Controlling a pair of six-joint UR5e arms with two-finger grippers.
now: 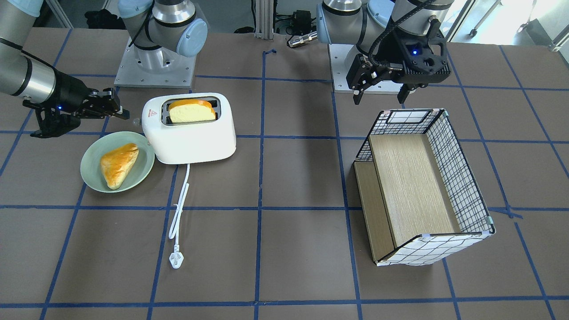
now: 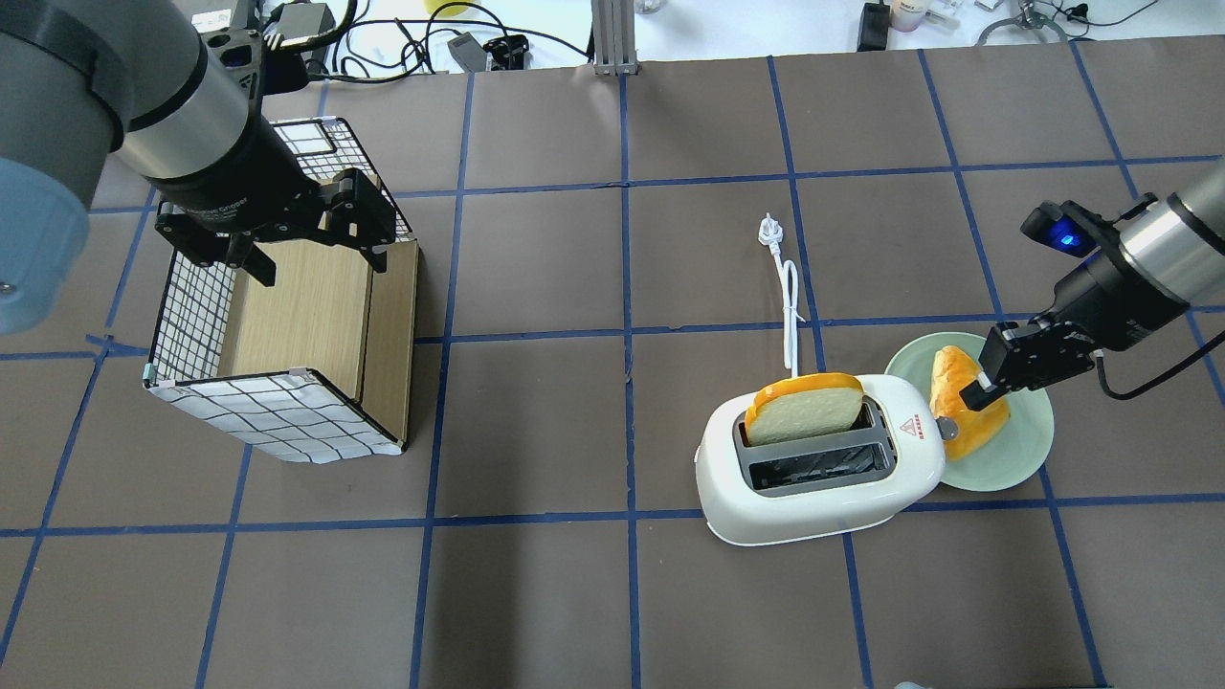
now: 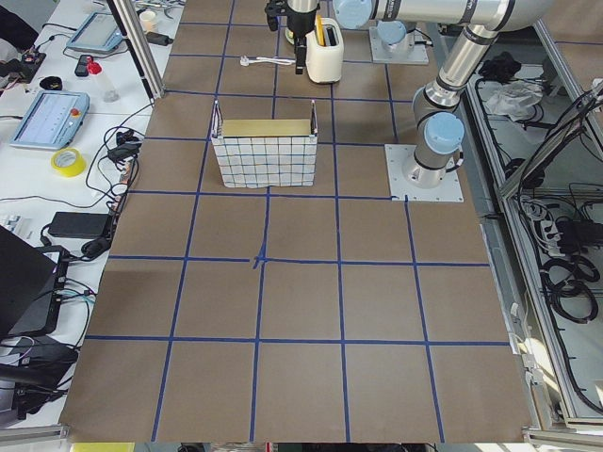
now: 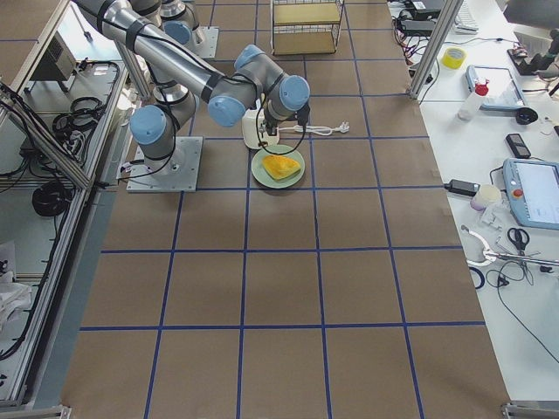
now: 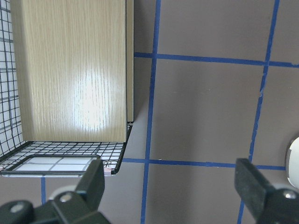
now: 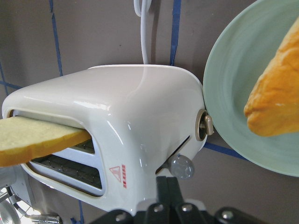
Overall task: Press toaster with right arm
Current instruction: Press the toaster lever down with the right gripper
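The white toaster (image 1: 191, 138) stands on the table with a bread slice (image 1: 191, 112) sticking up from one slot; it also shows in the overhead view (image 2: 823, 498) and the right wrist view (image 6: 140, 107). My right gripper (image 1: 122, 111) is shut and empty, with its tips level with the toaster's end. In the right wrist view the shut fingertips (image 6: 167, 184) sit right at the grey lever knob (image 6: 181, 166). My left gripper (image 1: 380, 95) is open and empty, hovering above the rim of the checked wire-pattern box (image 1: 458, 169).
A green plate (image 1: 89, 178) with a piece of bread (image 1: 119, 163) lies against the toaster, under my right gripper. The toaster's white cord and plug (image 1: 176, 260) trail across the table. The box (image 2: 278, 421) holds a wooden shelf.
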